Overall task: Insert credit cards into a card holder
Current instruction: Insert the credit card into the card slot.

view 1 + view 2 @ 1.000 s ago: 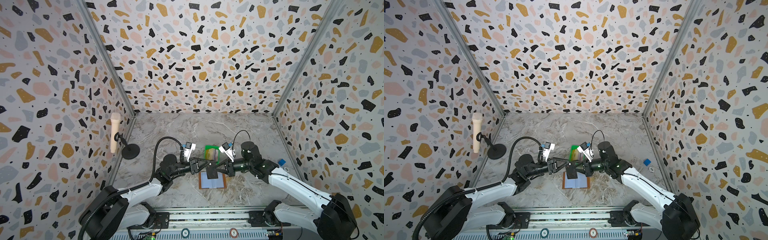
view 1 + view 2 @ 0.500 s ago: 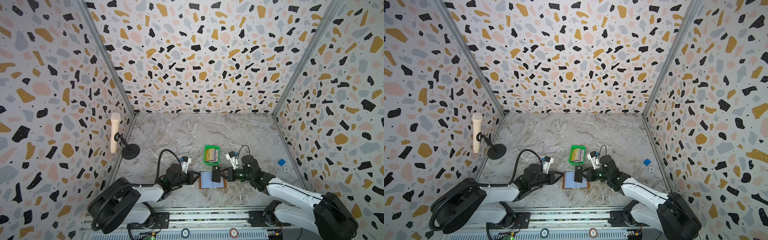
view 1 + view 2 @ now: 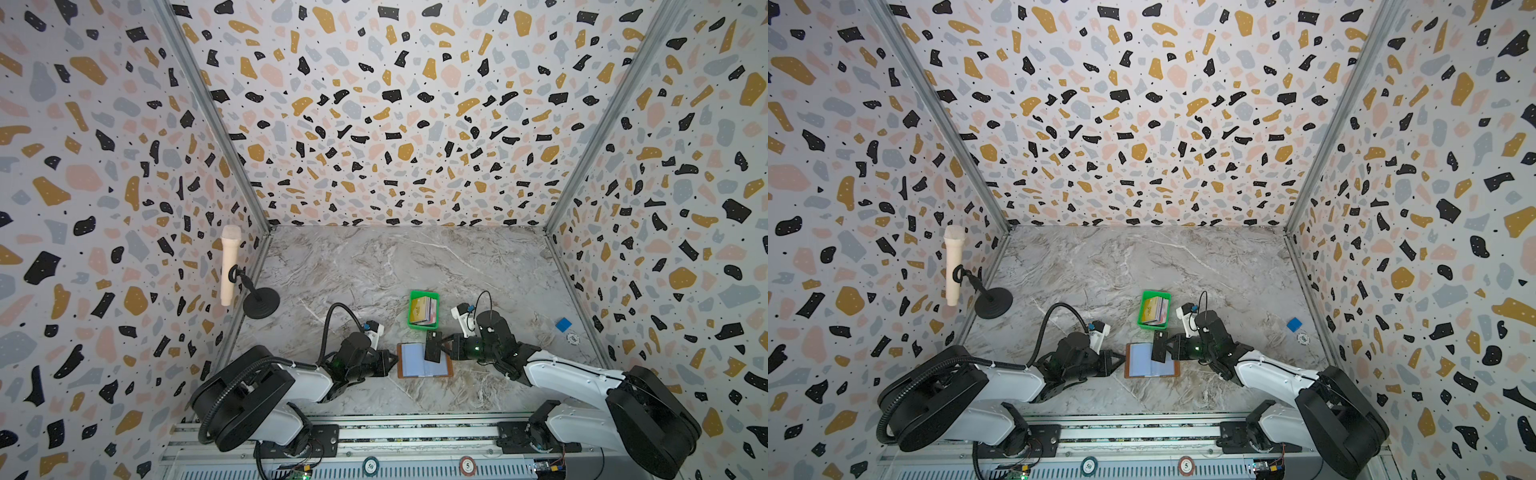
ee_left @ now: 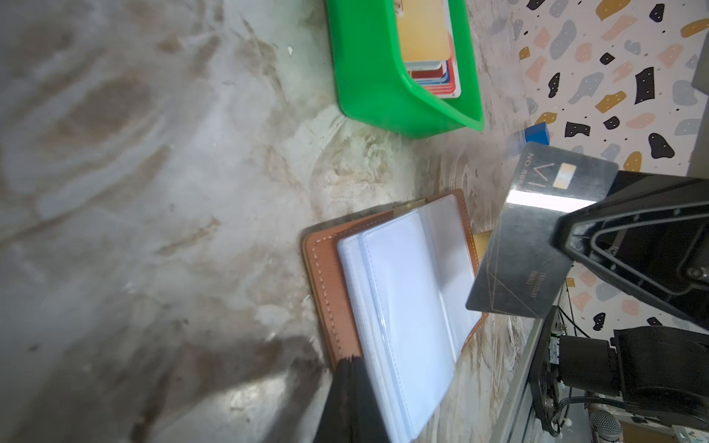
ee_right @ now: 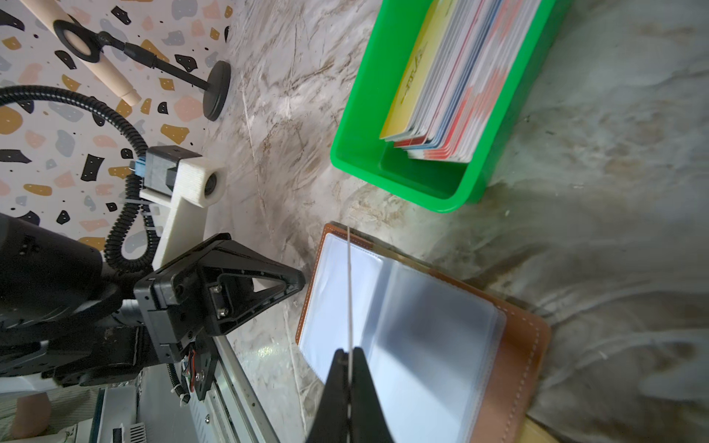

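Observation:
The tan card holder point(image 3: 424, 361) point(image 3: 1152, 360) lies open on the marble top, its pale clear sleeves point(image 4: 403, 287) facing up. My right gripper point(image 3: 441, 352) point(image 5: 349, 354) is shut on a dark credit card point(image 3: 433, 352) point(image 4: 537, 237). It holds the card upright over the holder's right half, and the card shows edge-on point(image 5: 349, 287) in the right wrist view. My left gripper point(image 3: 392, 360) point(image 4: 351, 364) is shut, its tip at the holder's left leather edge. More credit cards point(image 3: 424, 311) point(image 5: 452, 76) stand in a green tray point(image 3: 415, 326) point(image 5: 356, 153) just behind the holder.
A microphone on a round black stand point(image 3: 259, 303) stands at the left wall. A small blue block point(image 3: 563, 324) and a white chip point(image 3: 572, 339) lie near the right wall. A metal rail point(image 3: 374, 436) runs along the front edge.
Both arms have come down. My left gripper has drawn back to the holder's left edge and shut. The right one has kept the dark card.

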`<action>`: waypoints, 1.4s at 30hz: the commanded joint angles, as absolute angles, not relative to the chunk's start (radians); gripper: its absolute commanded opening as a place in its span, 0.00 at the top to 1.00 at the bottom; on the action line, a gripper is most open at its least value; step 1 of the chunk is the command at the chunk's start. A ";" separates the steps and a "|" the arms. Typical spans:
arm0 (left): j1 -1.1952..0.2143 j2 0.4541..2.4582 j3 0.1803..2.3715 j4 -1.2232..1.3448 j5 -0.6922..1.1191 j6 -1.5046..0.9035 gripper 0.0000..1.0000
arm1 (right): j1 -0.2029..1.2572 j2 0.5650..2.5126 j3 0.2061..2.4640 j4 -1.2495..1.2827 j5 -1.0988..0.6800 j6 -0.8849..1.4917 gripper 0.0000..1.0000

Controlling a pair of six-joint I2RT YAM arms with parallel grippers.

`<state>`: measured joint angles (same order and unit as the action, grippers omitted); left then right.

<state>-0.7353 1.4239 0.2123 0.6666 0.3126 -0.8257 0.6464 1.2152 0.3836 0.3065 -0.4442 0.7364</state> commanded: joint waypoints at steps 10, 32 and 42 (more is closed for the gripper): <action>-0.748 1.455 0.212 0.745 0.319 -0.835 1.00 | 0.650 1.269 0.374 0.352 -0.443 0.722 1.00; -0.755 1.468 0.193 0.776 0.336 -0.856 1.00 | 0.680 1.287 0.370 0.397 -0.441 0.777 1.00; -0.766 1.533 0.172 0.844 0.374 -0.879 1.00 | 0.689 1.295 0.337 0.445 -0.446 0.845 1.00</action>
<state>-0.7540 1.5055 0.1905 0.8062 0.3405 -0.8719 0.6811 1.2972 0.3504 0.4210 -0.4480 0.8112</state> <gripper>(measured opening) 0.046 0.047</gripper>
